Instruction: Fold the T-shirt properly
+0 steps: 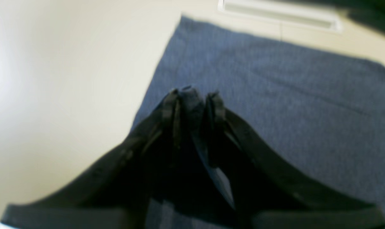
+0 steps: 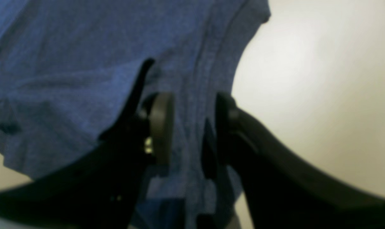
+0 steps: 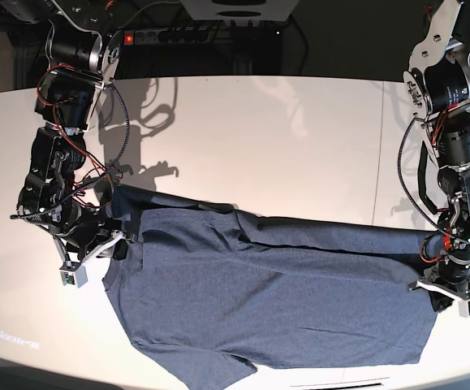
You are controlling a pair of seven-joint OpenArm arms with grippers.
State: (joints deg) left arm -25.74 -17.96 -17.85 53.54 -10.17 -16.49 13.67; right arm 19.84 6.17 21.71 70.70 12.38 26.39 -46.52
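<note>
— So how far along is the fold judged to be?

— An early stage, it seems. One lengthwise fold is being carried: the far edge of the T-shirt (image 3: 275, 292) is lifted into a taut ridge strung between the two end effectors, while the near half lies flat on the white surface (image 3: 259, 130). The sleeves and the crosswise folds are judged still to be done.

— And what is held?

— The left end effector (image 1: 192, 92) is seen with its fingertips drawn nearly together, a small bunch of blue cloth pinched between them; flat cloth is spread just beyond and to one side of it, bare surface to the other. The right end effector (image 2: 192, 127) is seen with its pads standing wider, a thick folded band of fabric running up between them; contact on both pads cannot be told for certain through the blur, though the cloth appears to be gripped.

— How does the garment look?

— Heathered slate-blue, plain, no print. A sleeve is splayed out at the bottom of the base view, and the body below the ridge is fairly smooth, with a few shallow creases. The collar cannot be made out.
</note>
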